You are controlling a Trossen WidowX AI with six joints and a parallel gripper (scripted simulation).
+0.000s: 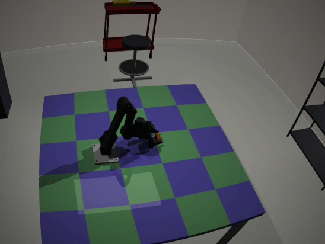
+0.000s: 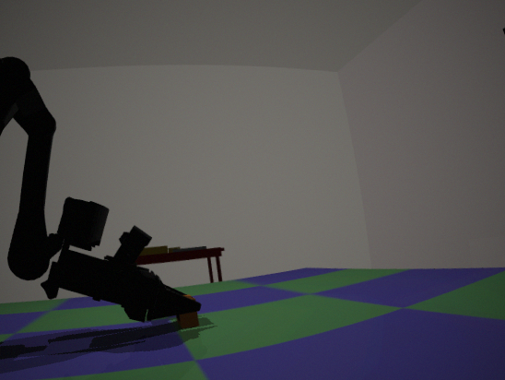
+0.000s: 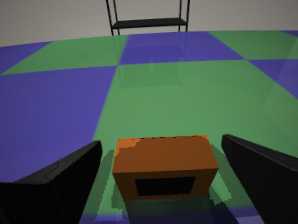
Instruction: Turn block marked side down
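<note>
Claw [image 3: 162, 172] stands wide open w/ nothing gripped, one finger [image 3: 55, 182] each side of the orange block [image 3: 165, 167] and clear gaps showing between pads and block in the wrist view. Block rests on a green square of the checkered table [image 1: 190, 177], just in front of the arm [image 1: 118, 124], which leans low and slanted from the base plate (likely so the fingers can let go near the surface w/o a drop). Dark marked patch [image 3: 165, 186] faces the camera, i.e. sideways, not down, so by my read the flip isn't finished; another tip or regrasp is probably needed.
</note>
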